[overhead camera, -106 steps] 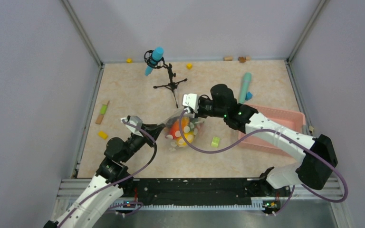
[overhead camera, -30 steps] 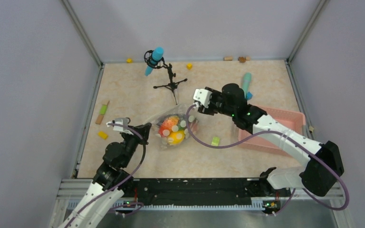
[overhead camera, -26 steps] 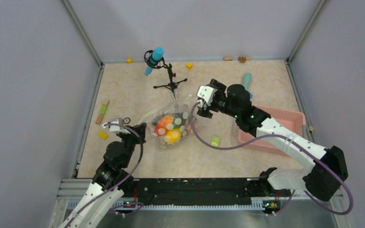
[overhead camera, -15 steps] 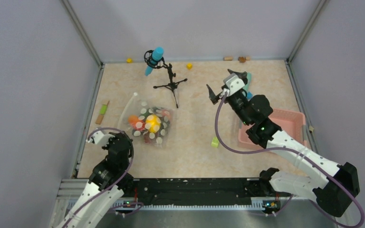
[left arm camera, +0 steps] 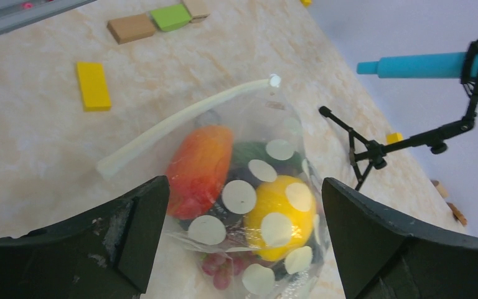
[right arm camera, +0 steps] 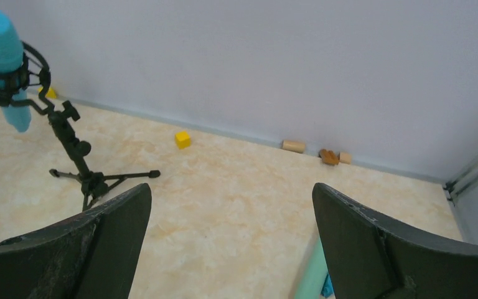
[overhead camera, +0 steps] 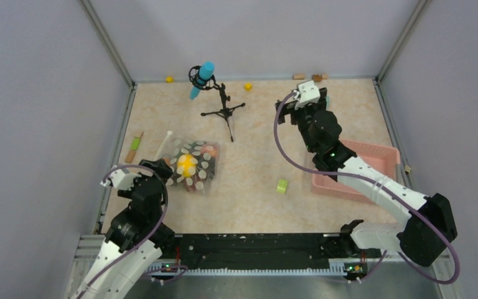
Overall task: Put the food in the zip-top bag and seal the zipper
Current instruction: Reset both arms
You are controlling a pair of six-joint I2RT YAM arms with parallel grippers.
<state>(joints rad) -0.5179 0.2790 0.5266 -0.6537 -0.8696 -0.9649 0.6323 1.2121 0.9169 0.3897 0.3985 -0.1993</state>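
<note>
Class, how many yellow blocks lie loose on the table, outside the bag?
3: a flat block left of the bag; a cube right of the microphone stand; a small block in the far left corner. More may be hidden.

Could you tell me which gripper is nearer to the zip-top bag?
Left. The left gripper sits open right beside the zip-top bag; the right gripper is far off, near the back wall.

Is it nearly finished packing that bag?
Nearly, it seems. The food sits inside the zip-top bag. Both the left hand and right hand are open, holding nothing. The zipper looks shut, though I can't confirm it is sealed end to end; that check is all that's left.
</note>
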